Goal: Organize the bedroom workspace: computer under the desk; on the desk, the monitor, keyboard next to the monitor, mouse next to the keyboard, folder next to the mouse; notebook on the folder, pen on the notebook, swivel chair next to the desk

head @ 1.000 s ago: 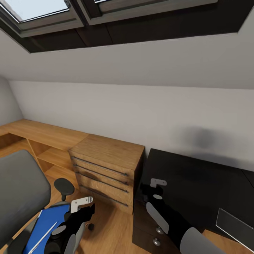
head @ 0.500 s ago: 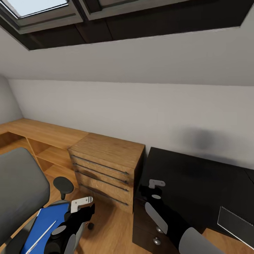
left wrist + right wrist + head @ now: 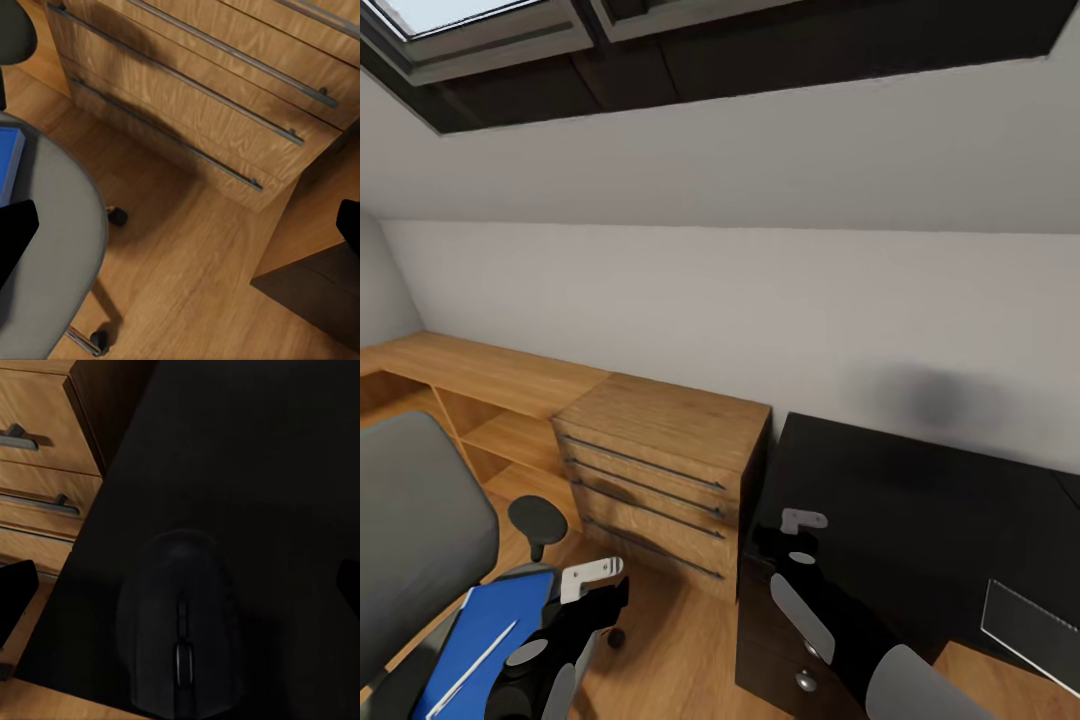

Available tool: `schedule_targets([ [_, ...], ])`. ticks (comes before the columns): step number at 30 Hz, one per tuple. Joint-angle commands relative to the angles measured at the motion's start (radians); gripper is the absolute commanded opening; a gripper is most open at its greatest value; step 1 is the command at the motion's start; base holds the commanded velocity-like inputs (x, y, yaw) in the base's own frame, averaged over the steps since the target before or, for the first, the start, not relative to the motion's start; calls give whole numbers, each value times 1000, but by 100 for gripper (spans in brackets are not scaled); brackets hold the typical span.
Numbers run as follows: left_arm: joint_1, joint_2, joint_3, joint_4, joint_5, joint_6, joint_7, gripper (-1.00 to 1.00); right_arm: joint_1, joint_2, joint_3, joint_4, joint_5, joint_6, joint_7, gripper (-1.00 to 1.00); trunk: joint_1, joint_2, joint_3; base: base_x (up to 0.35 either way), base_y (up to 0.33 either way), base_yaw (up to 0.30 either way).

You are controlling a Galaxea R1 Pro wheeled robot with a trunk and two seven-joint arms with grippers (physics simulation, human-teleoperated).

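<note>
Meanwhile the head camera has tipped down a little since a second ago: the skylight frames sit higher and the whole room has slid up, while neither arm has moved much in the view.

The left hand (image 3: 595, 580) hangs over the front edge of the swivel chair (image 3: 415, 520), its dark fingers (image 3: 16, 232) set wide apart with nothing between them. On the grey upholstered seat lies the folder (image 3: 485, 630), flat and bright blue, and the pen (image 3: 475, 665), a thin white stick, lies across its cover.

The right hand (image 3: 792, 530) hovers above the left end of the worktop (image 3: 920, 510), a glossy black slab, with its fingers (image 3: 15, 596) spread wide and empty. Right beneath it a smooth, rounded black mouse (image 3: 180, 634) rests near that end's front edge. At the worktop's right edge the keyboard (image 3: 1030, 625) shows as a slim dark grey rectangle.

Beside the worktop's left end stands a light wooden drawer unit (image 3: 660, 475) with long metal bar handles.
</note>
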Motion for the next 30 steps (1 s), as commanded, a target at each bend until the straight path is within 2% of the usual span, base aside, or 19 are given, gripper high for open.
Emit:
schedule_targets([
  [1, -1, 0, -1, -1, 11, 4, 9, 100, -1, 0, 3, -1, -4, 5, -7, 100, 4, -8, -4, 0, 0, 0],
  [8, -1, 0, -1, -1, 10, 4, 9, 100, -1, 0, 3, -1, -4, 5, -8, 100, 8, -15, -7, 0, 0, 0],
  [30, -1, 0, -1, -1, 10, 4, 9, 100, -1, 0, 3, 2, -4, 6, -8, 100, 92, -169, -76, 0, 0, 0],
])
